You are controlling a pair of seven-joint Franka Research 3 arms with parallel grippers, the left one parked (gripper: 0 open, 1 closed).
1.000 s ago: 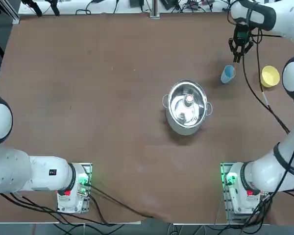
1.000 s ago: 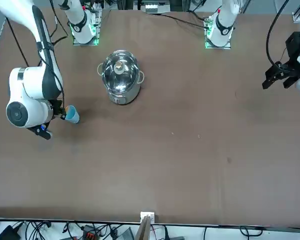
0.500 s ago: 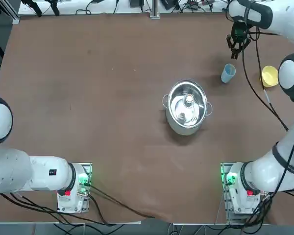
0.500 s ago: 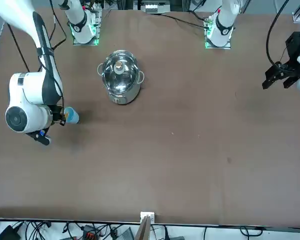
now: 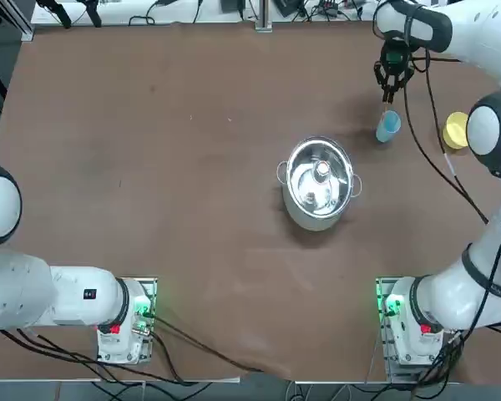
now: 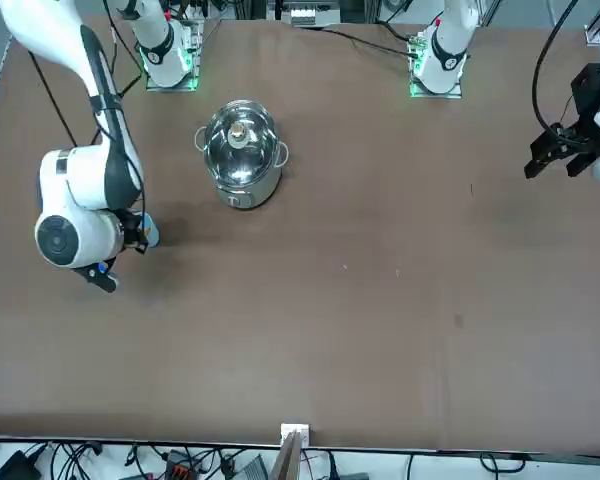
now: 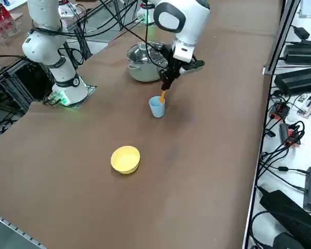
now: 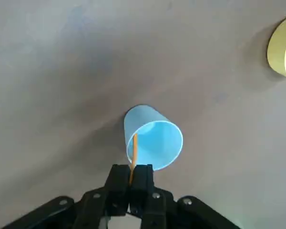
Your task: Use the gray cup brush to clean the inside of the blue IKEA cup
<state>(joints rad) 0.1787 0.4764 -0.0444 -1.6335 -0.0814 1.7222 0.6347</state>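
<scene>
A silver pot (image 5: 319,182) with its lid on stands upright, left of the right gripper (image 8: 132,172) and closer to the robot's bases. The gripper is closed on the orange brush (image 8: 135,149), which points down from its fingertips to the mouth of the blue cup (image 8: 143,119); how deep it reaches inside I can't tell. The cup stands upright on the table (image 7: 88,155), just below the gripper. A yellow bowl (image 7: 125,160) sits to the gripper's right, apart from the cup.
</scene>
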